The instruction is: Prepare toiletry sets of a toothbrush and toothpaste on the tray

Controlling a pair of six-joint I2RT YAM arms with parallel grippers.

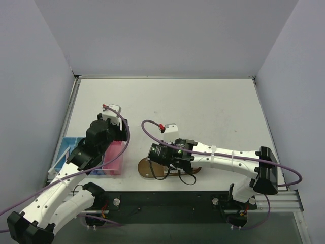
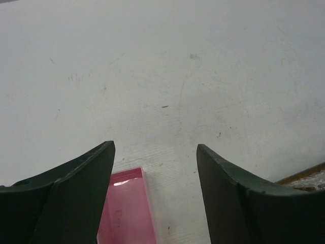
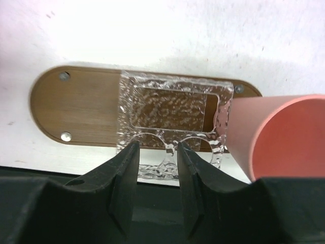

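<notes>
Right pincer [image 3: 157,147] is part open in the air above a holder [image 3: 172,109] on the tray [image 3: 76,107] — not clamped on it. Left pincer [image 2: 155,146] — apart, over the counter [image 2: 162,61].

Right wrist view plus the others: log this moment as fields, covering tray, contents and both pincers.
tray: brown wooden oval, flat on table
on tray: clear textured holder
pink cup: beside holder, at one tray end
right pincer: fingers part open, in the air above holder; not gripping it
left pincer: open, empty, above pink bin
toothbrush: not in view
</notes>
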